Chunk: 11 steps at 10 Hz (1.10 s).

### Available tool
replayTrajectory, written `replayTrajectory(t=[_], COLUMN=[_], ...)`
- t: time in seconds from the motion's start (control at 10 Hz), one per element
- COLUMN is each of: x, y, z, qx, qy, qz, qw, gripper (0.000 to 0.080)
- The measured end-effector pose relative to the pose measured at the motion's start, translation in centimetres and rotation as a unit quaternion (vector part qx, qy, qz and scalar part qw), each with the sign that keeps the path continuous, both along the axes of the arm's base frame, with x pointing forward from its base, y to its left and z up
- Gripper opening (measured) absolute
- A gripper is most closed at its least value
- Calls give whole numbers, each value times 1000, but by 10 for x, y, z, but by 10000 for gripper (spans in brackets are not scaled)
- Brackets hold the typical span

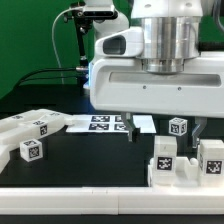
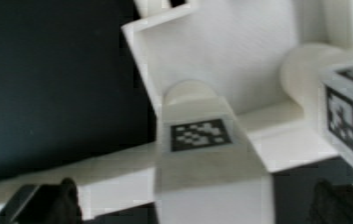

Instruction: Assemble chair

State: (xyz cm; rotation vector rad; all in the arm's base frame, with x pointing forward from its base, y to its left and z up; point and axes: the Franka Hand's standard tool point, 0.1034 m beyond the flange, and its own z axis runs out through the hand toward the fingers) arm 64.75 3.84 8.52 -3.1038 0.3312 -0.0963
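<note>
The gripper (image 1: 167, 132) is hanging low over the black table (image 1: 90, 165) at the exterior view's right, directly above the chair assembly (image 1: 185, 165), a stepped white block structure near the table's front edge. Its jaws are standing wide apart and are pinching nothing. In the wrist view the gripper (image 2: 201, 203) is straddling the chair assembly (image 2: 208, 185): the two dark fingers (image 2: 48, 203) are showing at either side of a white upright post, with clear gaps between them and the post, though whether the tips are grazing the crossbar below cannot be told. The post is wearing a square tag (image 2: 199, 135) with a black-and-white checked pattern, and a second tag (image 2: 342, 110) is showing in part on a square white block beside it; both are carrying pattern only, no letters. More loose chair pieces (image 1: 25, 135), each tagged, are lying well apart at the exterior view's left. The marker board (image 1: 100, 124) is lying flat between the two groups, its printed tags too small to read.
</note>
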Motion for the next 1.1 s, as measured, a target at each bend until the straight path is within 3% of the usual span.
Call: replayTrajectory(t=[0.2,0.3,0.4,0.5,0.8,1.1], x=[0,0,-1,-1,-1,2], y=[0,-1,0,0,0,2], z=[0,-1,-1,-1,-1,1], qx=[1,2,4,7,15,40], qy=[1,1,2,2,3,13], qz=[-27,-30,-70,-109,-215,-450], qw=[1000,1000,998,994,976,892], gripper=[620,441,441,284,285,285])
